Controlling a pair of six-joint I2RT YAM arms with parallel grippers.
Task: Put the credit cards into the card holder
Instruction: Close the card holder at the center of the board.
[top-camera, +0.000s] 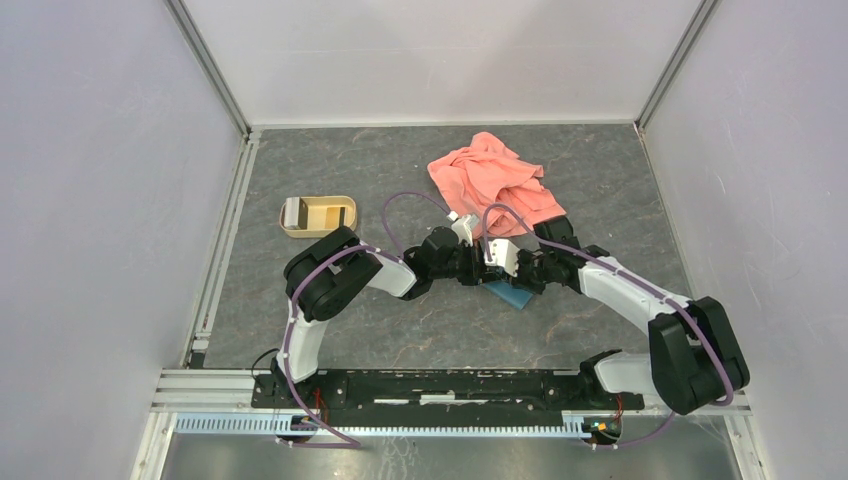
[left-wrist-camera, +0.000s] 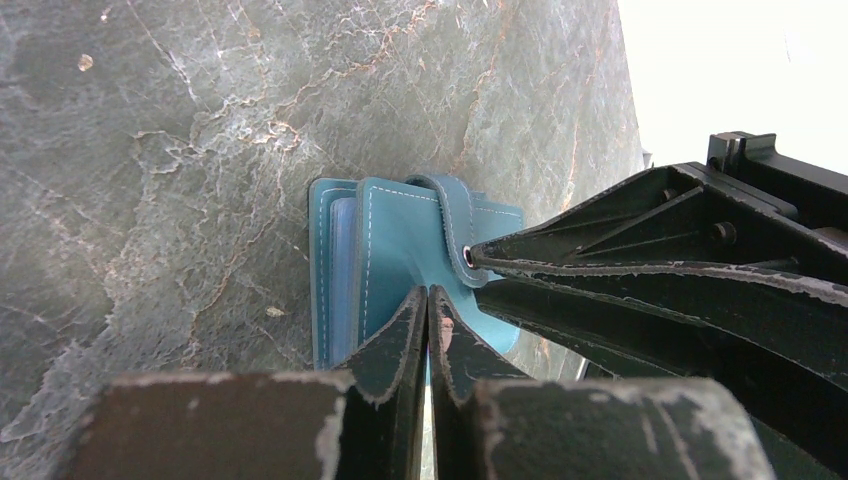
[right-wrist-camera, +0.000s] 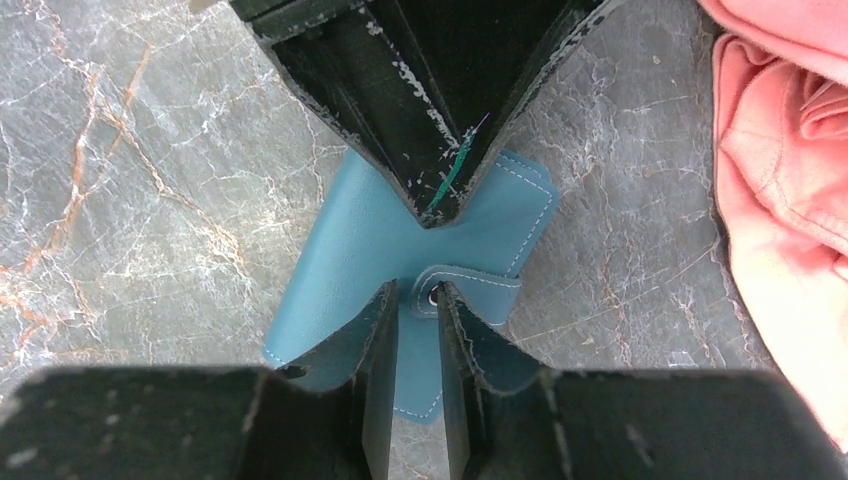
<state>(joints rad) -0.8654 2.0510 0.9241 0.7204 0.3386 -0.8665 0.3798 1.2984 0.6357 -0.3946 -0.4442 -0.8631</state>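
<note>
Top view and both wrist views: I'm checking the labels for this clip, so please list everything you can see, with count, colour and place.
card holder: one, teal-blue, lying at the table's centre
strap: one, teal with a round snap, across the card holder
cloth: one, salmon-pink, crumpled, on the far side beyond the card holder
tray: one, tan, far left of centre
credit cards: none clearly visible
table: one, grey marbled
arms: two, black and white, meeting over the card holder
left pincer: one, black, shut on the card holder's edge
right pincer: one, black, slightly open around the strap's snap
</note>
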